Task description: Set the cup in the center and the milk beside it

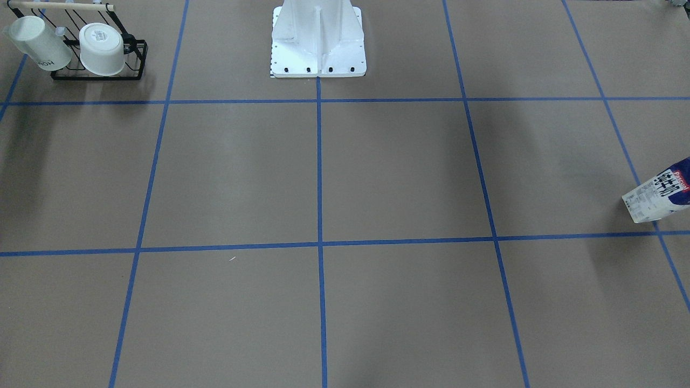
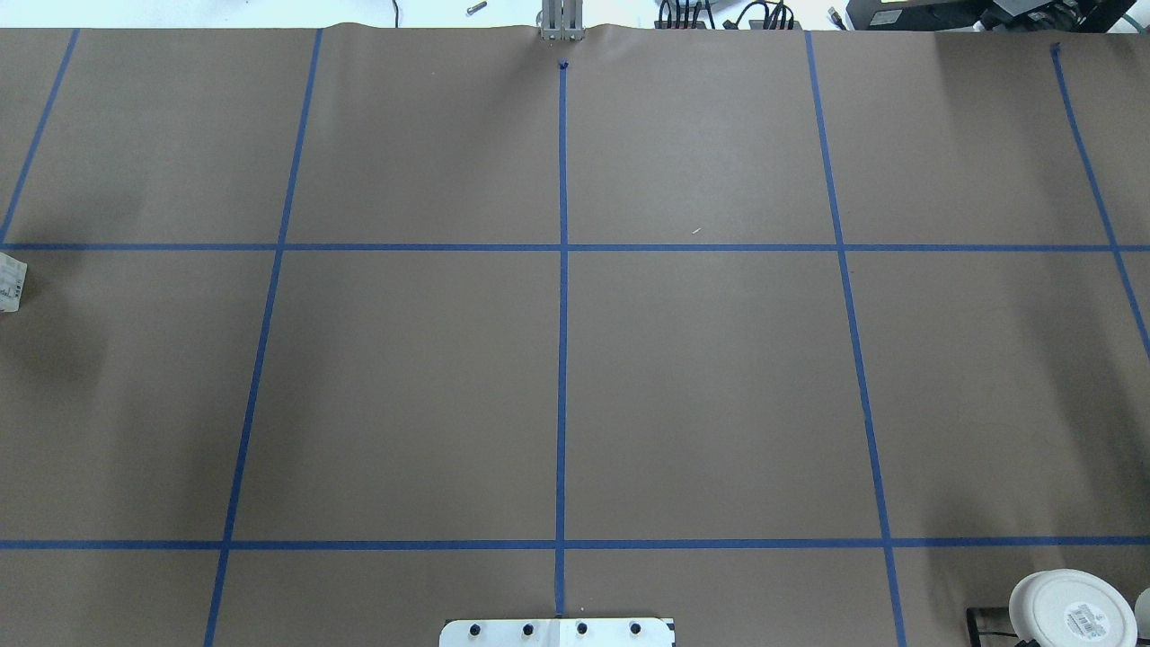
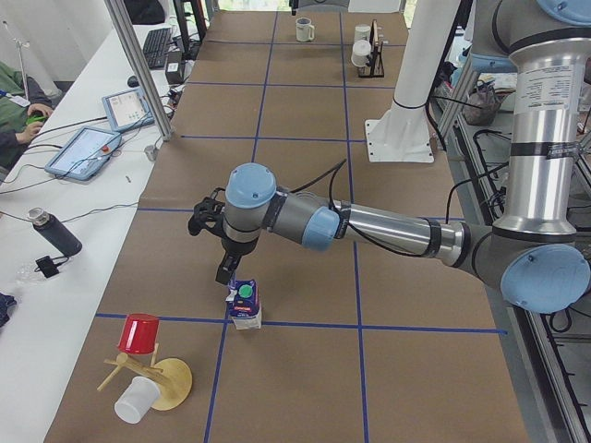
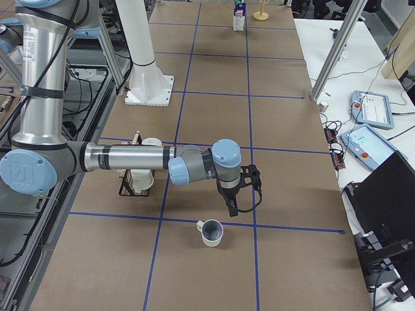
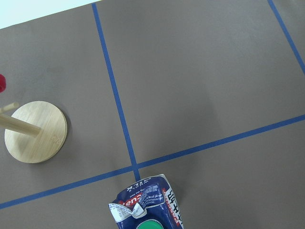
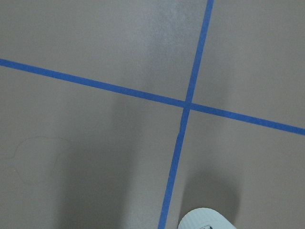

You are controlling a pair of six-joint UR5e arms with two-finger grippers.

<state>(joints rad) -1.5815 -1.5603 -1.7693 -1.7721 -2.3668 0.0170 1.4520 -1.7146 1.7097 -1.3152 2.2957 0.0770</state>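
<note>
Milk carton (image 3: 245,309): upright on a blue tape crossing (image 5: 135,167) near the table's left end, closer to the far edge than to my base | My left gripper (image 3: 224,274): poised just above it, open or closed I cannot tell | White mug (image 4: 211,232): upright near the table's right end | My right gripper (image 4: 232,209): just above the mug, grip unreadable

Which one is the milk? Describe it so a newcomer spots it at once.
Go to the table's end on the robot's left, where a wooden peg stand carries a red cup. Beside it, under the left gripper, stands the milk: the only carton, white and dark blue with a green round cap.
</note>
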